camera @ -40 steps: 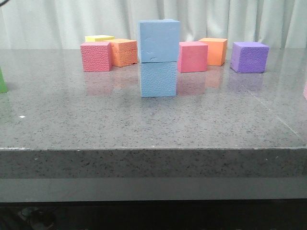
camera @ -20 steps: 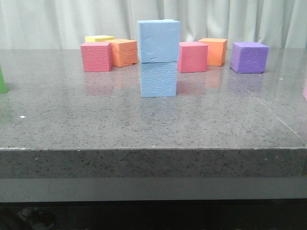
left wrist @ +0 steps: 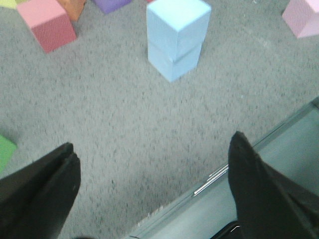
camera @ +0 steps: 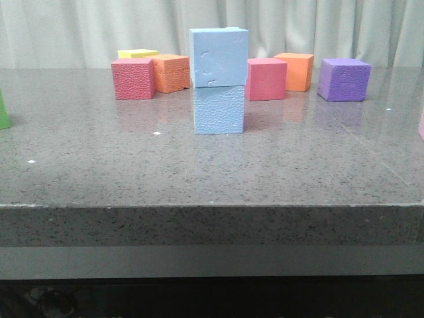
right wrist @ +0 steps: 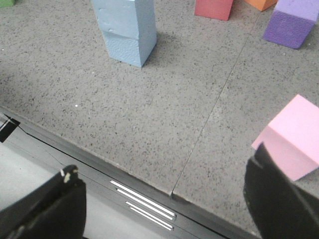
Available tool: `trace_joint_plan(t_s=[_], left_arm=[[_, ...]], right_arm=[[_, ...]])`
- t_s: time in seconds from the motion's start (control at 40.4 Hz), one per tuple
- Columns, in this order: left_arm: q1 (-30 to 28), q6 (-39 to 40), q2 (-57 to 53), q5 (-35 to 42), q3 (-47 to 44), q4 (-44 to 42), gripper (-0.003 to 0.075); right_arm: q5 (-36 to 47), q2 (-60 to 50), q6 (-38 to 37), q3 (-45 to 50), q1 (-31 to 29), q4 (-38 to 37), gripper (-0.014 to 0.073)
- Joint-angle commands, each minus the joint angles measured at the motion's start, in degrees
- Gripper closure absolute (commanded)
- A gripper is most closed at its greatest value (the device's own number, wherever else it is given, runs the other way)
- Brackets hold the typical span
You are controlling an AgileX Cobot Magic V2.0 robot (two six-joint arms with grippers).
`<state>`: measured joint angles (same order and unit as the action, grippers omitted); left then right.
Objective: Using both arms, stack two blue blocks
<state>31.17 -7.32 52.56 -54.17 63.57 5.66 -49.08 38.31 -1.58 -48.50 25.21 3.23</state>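
Two pale blue blocks stand stacked at the table's middle: the upper blue block (camera: 219, 56) sits on the lower blue block (camera: 219, 109), slightly skewed. The stack also shows in the left wrist view (left wrist: 177, 37) and in the right wrist view (right wrist: 127, 27). Neither gripper shows in the front view. My left gripper (left wrist: 152, 169) is open and empty over the table's front edge, well back from the stack. My right gripper (right wrist: 162, 199) is open and empty over the front edge, to the right of the stack.
Behind the stack stand a red cube (camera: 132, 78), an orange cube (camera: 171, 72), a yellow cube (camera: 137, 53), a second red cube (camera: 266, 78), a second orange cube (camera: 295, 70) and a purple cube (camera: 344, 79). A green cube (camera: 3, 112) sits far left, a pink cube (right wrist: 294, 137) far right.
The stack and the cubes stay where they were.
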Motion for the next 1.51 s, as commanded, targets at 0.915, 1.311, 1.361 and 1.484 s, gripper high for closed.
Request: trace_joint_plan(t_s=[0.915, 1.311, 1.361, 1.484], left_arm=[[0.31, 0.63, -11.75, 15.3, -13.67, 1.95, 0.0738], [-1.62, 0.63, -13.78, 18.41, -16.33, 0.75, 0.0738], [-3.65, 0.63, -15.64, 21.99, -18.97, 0.19, 0.0738], [-11.68, 0.63, -23.79, 33.4, -29.35, 0.03, 0.0738]], right_arm=[[10.32, -6.29, -0.04, 5.83, -0.03, 0.36, 0.0663], [10.32, -6.29, -0.04, 5.83, -0.03, 0.41, 0.0663], [10.32, -6.29, -0.04, 5.83, -0.03, 0.41, 0.0663], [10.32, -6.29, -0.04, 5.83, -0.03, 0.41, 0.0663]])
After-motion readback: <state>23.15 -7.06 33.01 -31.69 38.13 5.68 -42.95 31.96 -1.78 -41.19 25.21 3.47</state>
